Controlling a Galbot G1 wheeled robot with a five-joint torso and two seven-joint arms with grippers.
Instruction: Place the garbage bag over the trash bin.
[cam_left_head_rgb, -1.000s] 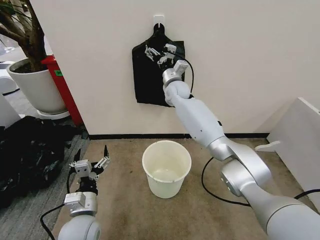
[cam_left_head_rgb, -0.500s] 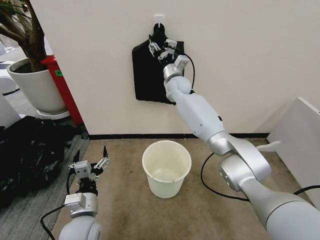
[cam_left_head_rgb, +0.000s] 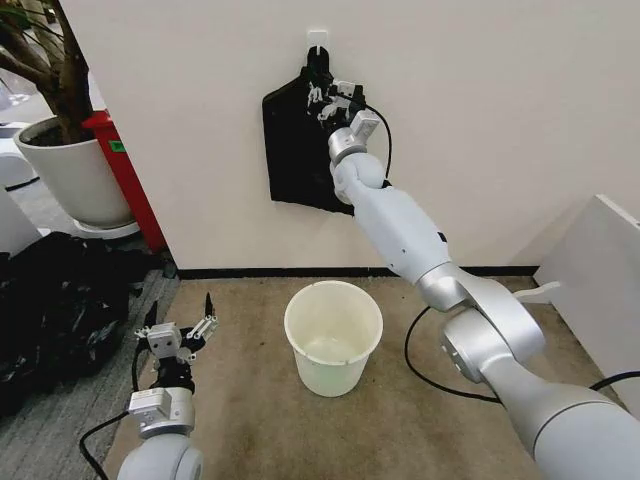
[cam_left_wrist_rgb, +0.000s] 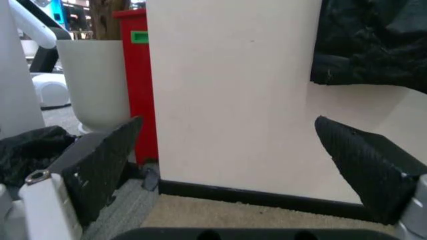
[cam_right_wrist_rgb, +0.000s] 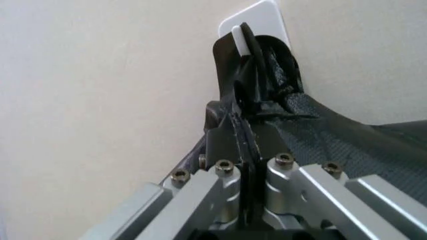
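The trash bin (cam_left_head_rgb: 333, 337), a cream-white bucket, stands open on the tan carpet below the wall. A flat black bundle of bags (cam_left_head_rgb: 295, 150) hangs from a white wall hook (cam_left_head_rgb: 317, 38). My right gripper (cam_left_head_rgb: 328, 97) is raised to the bundle's pinched top. In the right wrist view it (cam_right_wrist_rgb: 245, 150) is shut on thin black film just under the hook (cam_right_wrist_rgb: 263, 15). I cannot tell a single garbage bag apart from the bundle (cam_right_wrist_rgb: 347, 145). My left gripper (cam_left_head_rgb: 180, 335) waits low beside the bin, open (cam_left_wrist_rgb: 230, 170) and holding nothing.
A big black plastic heap (cam_left_head_rgb: 60, 300) lies on the floor at the left. Behind it stand a white plant pot (cam_left_head_rgb: 75, 170) and a red box (cam_left_head_rgb: 125, 170). A white panel (cam_left_head_rgb: 600, 280) leans at the right. A black cable (cam_left_head_rgb: 420, 370) trails on the carpet.
My right gripper has climbed up the hanging bundle toward the hook and closed in on its pinched top. The left arm and the bin have stayed put.
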